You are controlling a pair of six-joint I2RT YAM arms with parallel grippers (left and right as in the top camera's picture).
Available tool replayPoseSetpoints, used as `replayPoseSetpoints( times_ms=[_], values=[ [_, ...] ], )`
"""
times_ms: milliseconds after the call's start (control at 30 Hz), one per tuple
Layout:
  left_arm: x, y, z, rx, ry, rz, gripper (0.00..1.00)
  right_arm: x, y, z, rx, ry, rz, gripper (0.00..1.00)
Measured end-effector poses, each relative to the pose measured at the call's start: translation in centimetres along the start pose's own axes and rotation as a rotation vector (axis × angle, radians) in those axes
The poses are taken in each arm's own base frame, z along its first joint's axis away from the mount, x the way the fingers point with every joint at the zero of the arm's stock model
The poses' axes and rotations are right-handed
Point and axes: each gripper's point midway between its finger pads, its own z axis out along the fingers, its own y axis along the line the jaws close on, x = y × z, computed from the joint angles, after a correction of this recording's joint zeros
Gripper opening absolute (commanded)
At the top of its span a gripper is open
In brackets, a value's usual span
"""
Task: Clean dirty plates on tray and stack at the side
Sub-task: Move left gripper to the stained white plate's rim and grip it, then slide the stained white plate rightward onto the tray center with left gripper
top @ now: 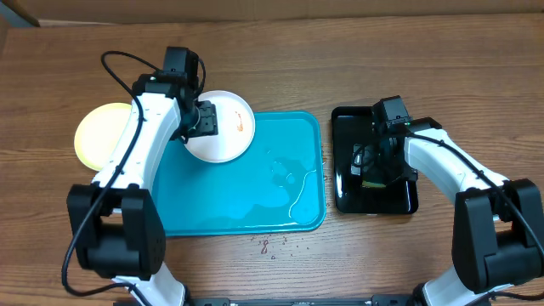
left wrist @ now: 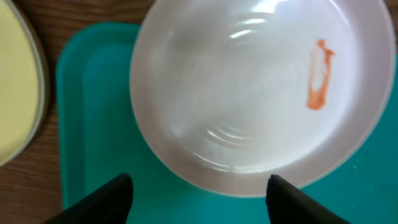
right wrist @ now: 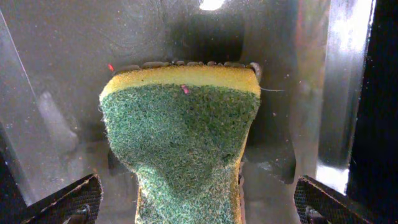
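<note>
A white plate point(top: 223, 127) with an orange smear point(left wrist: 320, 74) lies on the far left corner of the turquoise tray point(top: 238, 204), its edge reaching past the rim. My left gripper point(top: 208, 121) hovers over the plate's left side. In the left wrist view the white plate point(left wrist: 249, 93) fills about half the frame, and my left gripper point(left wrist: 199, 186) is open with the plate's near rim between the tips. A pale yellow plate point(top: 102, 136) rests on the table left of the tray. My right gripper point(right wrist: 199, 199) stands open astride a green-and-yellow sponge point(right wrist: 180, 143), not touching it.
The sponge lies in a glossy black tray point(top: 344, 170) to the right of the turquoise one, with my right gripper point(top: 371, 163) above it. Water streaks point(top: 289, 174) wet the turquoise tray's right half. Small crumbs point(top: 272, 246) dot the table in front of it.
</note>
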Motion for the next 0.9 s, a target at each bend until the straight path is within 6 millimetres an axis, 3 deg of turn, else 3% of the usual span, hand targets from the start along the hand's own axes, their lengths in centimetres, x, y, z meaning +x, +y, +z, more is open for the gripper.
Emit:
replayPoseSetpoints(
  times_ms=[133, 333, 533, 700, 900],
  values=[
    [-0.8, 0.2, 2.5, -0.032, -0.001, 0.024, 0.7, 0.0, 0.0, 0.0, 0.0, 0.0, 0.0, 1.0],
    [-0.4, 0.9, 6.1, -0.055, 0.059, 0.037, 0.64, 0.0, 0.0, 0.0, 0.0, 0.0, 0.0, 1.0],
    [1.4, 1.5, 6.2, -0.03, 0.145, 0.031, 0.6, 0.0, 0.0, 0.0, 0.0, 0.0, 0.0, 1.0],
    [4.2, 0.0, 5.6, 0.062, 0.267, 0.025, 0.6, 0.0, 0.0, 0.0, 0.0, 0.0, 0.0, 1.0],
    [6.2, -1.7, 4.9, 0.113, 0.345, 0.046, 0.6, 0.0, 0.0, 0.0, 0.0, 0.0, 0.0, 1.0]
  ],
)
